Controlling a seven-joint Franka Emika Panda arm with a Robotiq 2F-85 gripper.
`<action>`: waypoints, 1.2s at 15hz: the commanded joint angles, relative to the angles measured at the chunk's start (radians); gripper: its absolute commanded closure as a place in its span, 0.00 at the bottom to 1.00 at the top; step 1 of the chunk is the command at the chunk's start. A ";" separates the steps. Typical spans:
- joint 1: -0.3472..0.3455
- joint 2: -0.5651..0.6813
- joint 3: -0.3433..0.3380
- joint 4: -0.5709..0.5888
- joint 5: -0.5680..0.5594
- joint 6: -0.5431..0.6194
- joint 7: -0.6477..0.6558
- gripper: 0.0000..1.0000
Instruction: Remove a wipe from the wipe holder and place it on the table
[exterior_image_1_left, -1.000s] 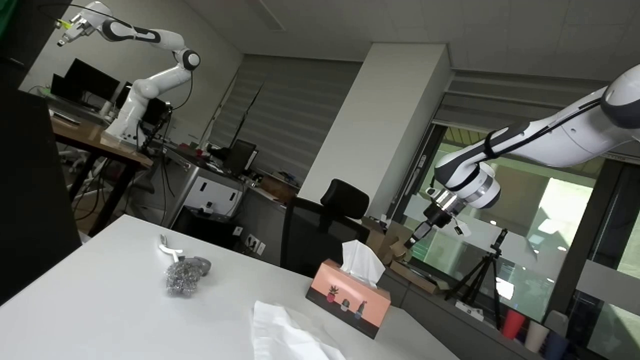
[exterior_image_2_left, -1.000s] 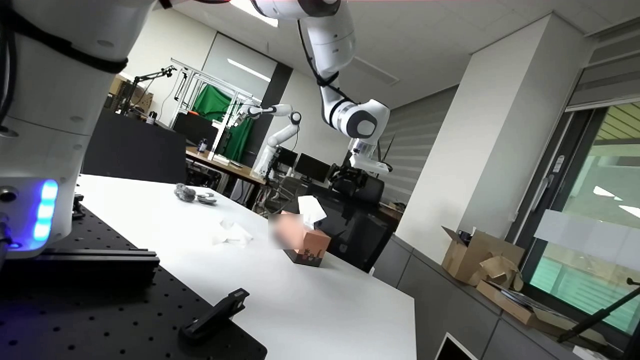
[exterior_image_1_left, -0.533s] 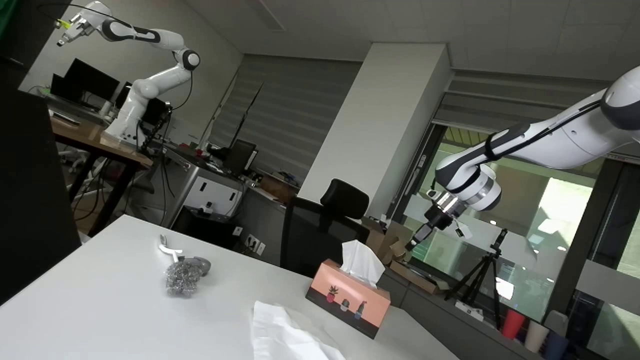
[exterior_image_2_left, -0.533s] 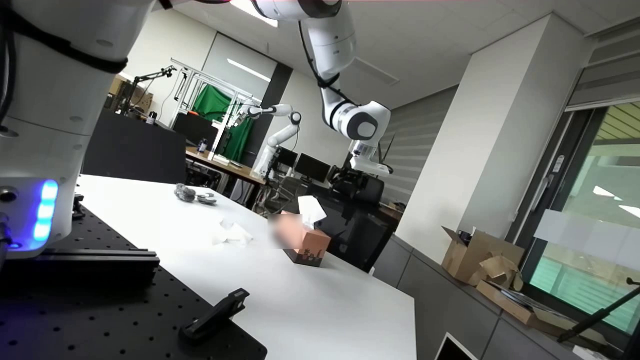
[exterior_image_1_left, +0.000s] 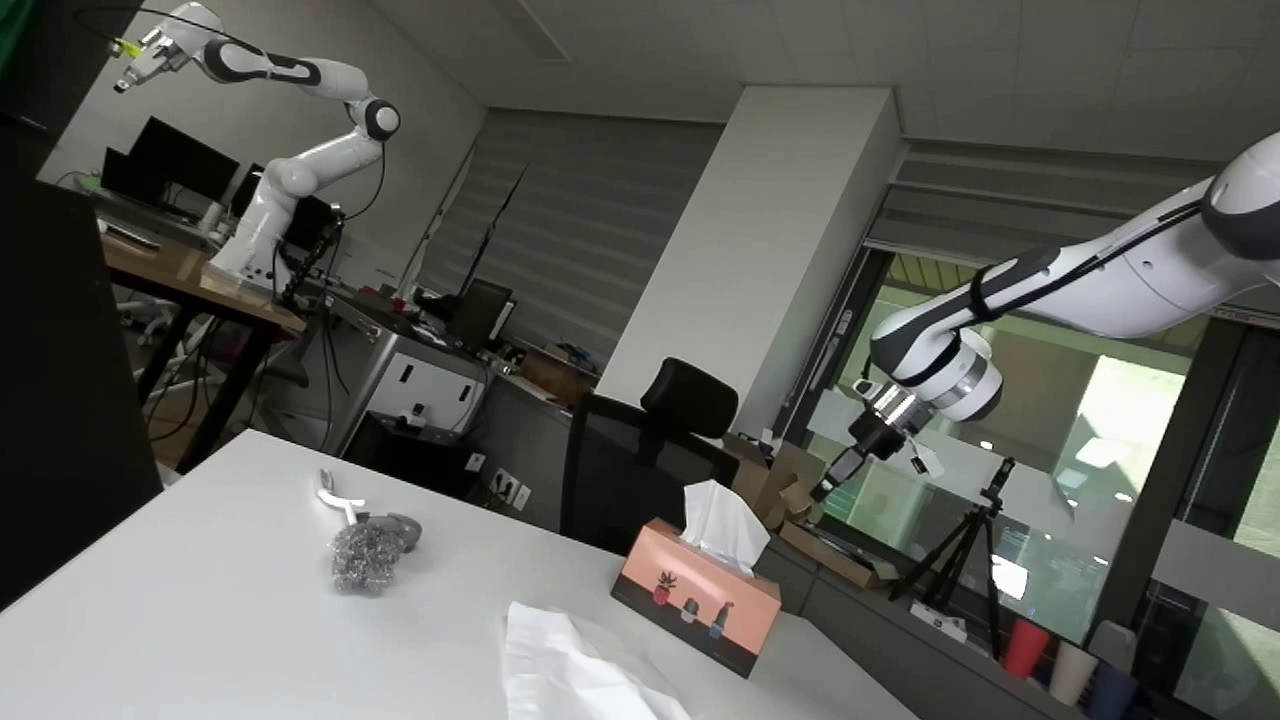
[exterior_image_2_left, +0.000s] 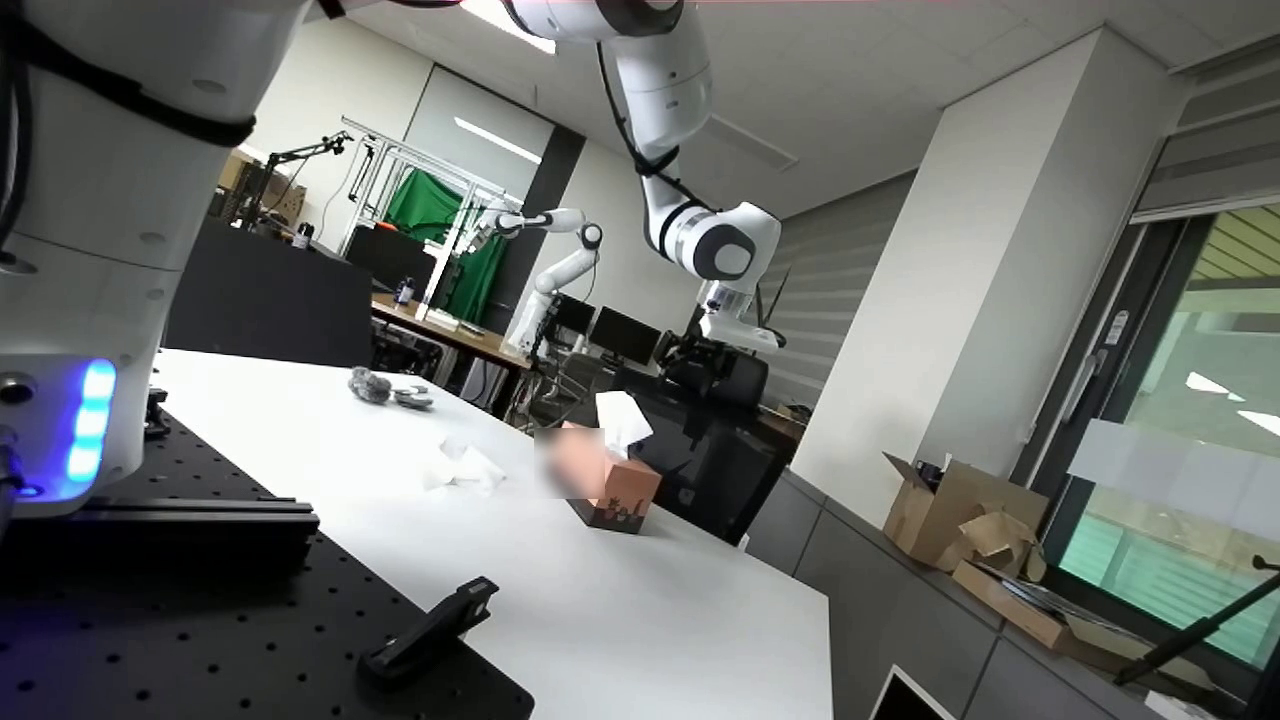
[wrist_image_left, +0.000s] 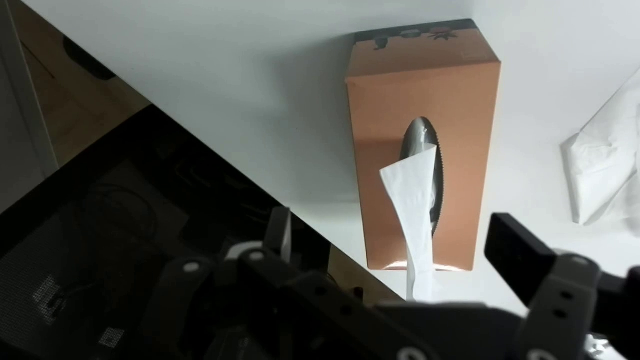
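Note:
The wipe holder is an orange tissue box with a dark base (exterior_image_1_left: 690, 600) on the white table, also in an exterior view (exterior_image_2_left: 622, 495) and the wrist view (wrist_image_left: 465, 130). A white wipe (exterior_image_1_left: 722, 525) stands up out of its slot; it also shows in the wrist view (wrist_image_left: 412, 195). Another white wipe (exterior_image_1_left: 580, 670) lies crumpled on the table beside the box, and it shows at the right edge of the wrist view (wrist_image_left: 605, 160). My gripper (wrist_image_left: 392, 235) is open and empty above the box, its fingers apart and still well above the standing wipe, not touching it.
A grey scrubber and white-handled tool (exterior_image_1_left: 365, 550) lie on the table (exterior_image_1_left: 230, 640). A black office chair (exterior_image_1_left: 620, 470) stands behind the table edge near the box. A black stapler-like object (exterior_image_2_left: 430, 630) sits on the black perforated plate (exterior_image_2_left: 250, 640).
My gripper has shifted very slightly, a little right and down in an exterior view, then held still over the last half second. The box and wipes have not moved.

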 joint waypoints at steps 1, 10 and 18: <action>-0.030 0.038 0.041 0.063 -0.024 -0.022 -0.029 0.00; -0.027 0.329 0.096 0.493 -0.060 -0.312 -0.122 0.00; 0.001 0.543 0.154 0.785 -0.047 -0.419 -0.219 0.25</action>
